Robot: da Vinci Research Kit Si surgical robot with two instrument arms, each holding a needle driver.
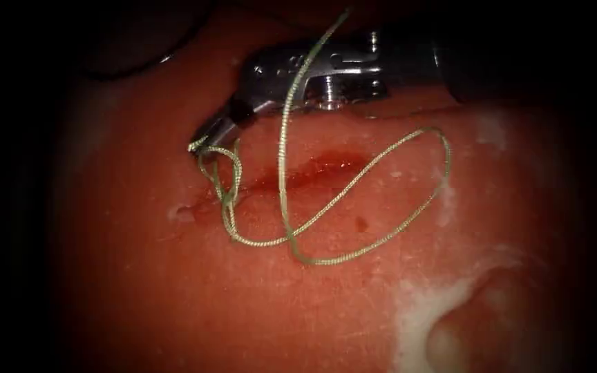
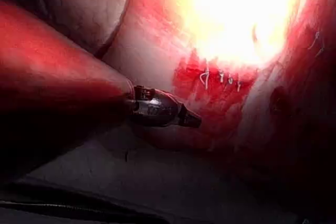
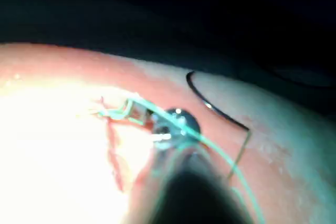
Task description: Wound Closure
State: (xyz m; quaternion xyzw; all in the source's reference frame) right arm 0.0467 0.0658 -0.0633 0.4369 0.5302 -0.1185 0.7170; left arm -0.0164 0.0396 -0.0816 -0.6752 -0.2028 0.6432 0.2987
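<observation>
At the cut (image 1: 305, 173), right tool (image 1: 198, 144) grips braided thread (image 1: 354, 183); left tool (image 2: 193, 120) closed, empty.

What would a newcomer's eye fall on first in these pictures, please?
The green thread sprawls in wide loops across the cut on the tissue. The right tool grips that thread at the cut's left end. In the right wrist view, the curved needle lies free on the tissue.
</observation>
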